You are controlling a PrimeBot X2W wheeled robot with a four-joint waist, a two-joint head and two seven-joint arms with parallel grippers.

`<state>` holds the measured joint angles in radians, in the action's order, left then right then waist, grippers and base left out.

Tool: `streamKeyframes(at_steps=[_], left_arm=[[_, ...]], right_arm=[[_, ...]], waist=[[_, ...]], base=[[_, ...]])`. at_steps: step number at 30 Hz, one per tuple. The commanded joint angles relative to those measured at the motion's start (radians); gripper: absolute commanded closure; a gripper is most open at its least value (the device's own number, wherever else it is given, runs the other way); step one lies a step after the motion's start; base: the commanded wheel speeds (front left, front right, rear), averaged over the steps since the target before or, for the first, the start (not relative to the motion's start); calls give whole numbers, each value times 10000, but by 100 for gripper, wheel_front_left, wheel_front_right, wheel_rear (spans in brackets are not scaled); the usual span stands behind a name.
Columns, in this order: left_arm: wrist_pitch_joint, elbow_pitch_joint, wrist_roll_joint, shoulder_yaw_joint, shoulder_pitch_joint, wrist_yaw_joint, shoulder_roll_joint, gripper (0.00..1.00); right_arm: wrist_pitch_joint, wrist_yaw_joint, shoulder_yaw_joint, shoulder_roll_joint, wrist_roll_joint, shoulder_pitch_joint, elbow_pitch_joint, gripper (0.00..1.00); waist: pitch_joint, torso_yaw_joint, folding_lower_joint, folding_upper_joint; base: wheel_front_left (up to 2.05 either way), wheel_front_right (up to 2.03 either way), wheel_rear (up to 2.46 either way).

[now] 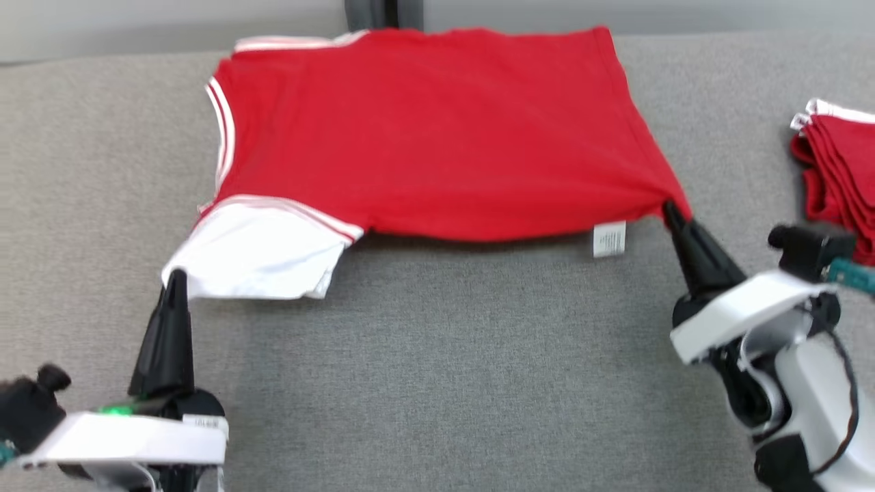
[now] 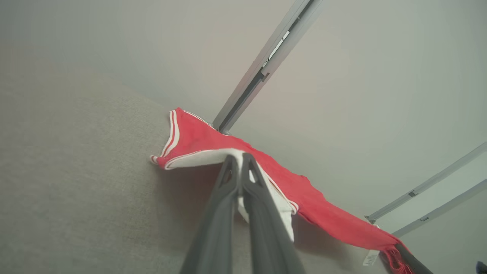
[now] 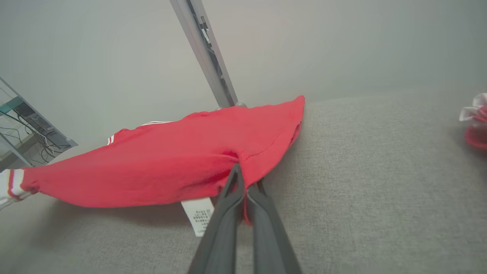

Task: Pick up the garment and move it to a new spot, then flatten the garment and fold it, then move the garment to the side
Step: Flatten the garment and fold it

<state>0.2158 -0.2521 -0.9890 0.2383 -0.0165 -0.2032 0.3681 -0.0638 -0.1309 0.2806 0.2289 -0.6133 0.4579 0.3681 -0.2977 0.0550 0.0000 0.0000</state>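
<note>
— Where is our garment [image 1: 424, 130]?
— It lies spread wide at the far side of the grey cloth top [image 1: 444, 369]. Its far edge reaches the back, by the wall.
— Who holds it?
— Our left gripper [image 1: 176, 277] is pinched tight on the corner of the white sleeve [image 1: 260, 249]. Our right gripper [image 1: 668, 208] is pinched tight on the red bottom corner, and the cloth bunches up there.
— What do our wrist views add?
— The near edge hangs a little above the top, with a shadow under it. From the right wrist we also see a shelf with wires [image 3: 26, 129] far off.
— Is there room?
— Lots of bare grey between us and the garment. A pile of red clothes [image 1: 837, 171] sits at the right edge, well apart.
— Any words?
— A white tag [image 1: 608, 239] hangs near the right gripper. Its print is too tiny for us to read
</note>
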Motion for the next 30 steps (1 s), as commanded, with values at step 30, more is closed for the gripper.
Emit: streamKeyframes(at_steps=[30], left_arm=[[475, -754, 1132, -665, 2897, -75, -618, 100]], right_arm=[[1846, 2, -1549, -1697, 2619, -5116, -4643, 100]], waist=[[3122, 404, 0, 0]], base=[[0, 0, 0]])
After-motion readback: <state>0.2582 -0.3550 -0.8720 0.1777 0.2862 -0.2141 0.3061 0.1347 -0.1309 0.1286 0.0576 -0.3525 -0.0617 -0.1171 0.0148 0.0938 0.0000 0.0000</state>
